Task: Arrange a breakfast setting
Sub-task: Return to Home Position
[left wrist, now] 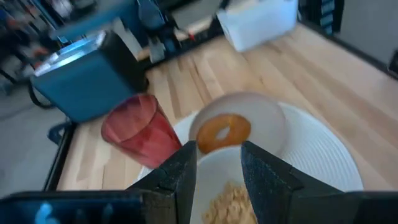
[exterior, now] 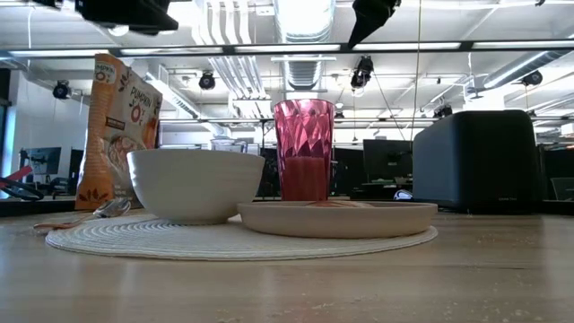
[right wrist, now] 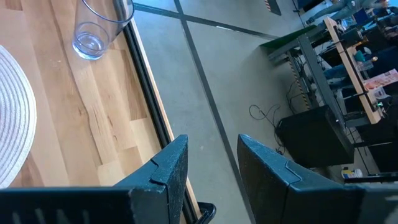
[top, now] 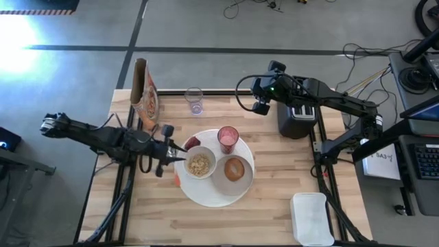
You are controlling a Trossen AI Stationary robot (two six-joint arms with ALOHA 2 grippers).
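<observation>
Since only the retreat home remains, the left gripper (top: 177,155), open and empty just left of the bowl (top: 199,165), should rise before swinging back; the right gripper (top: 260,106), also open, hangs above the far side of the counter (top: 274,213). Cereal bowl, pink tumbler (top: 228,137), browned bread (top: 234,168) and dark-red fruit (top: 192,143) cluster on the round white mat (top: 218,197) at its middle.
</observation>
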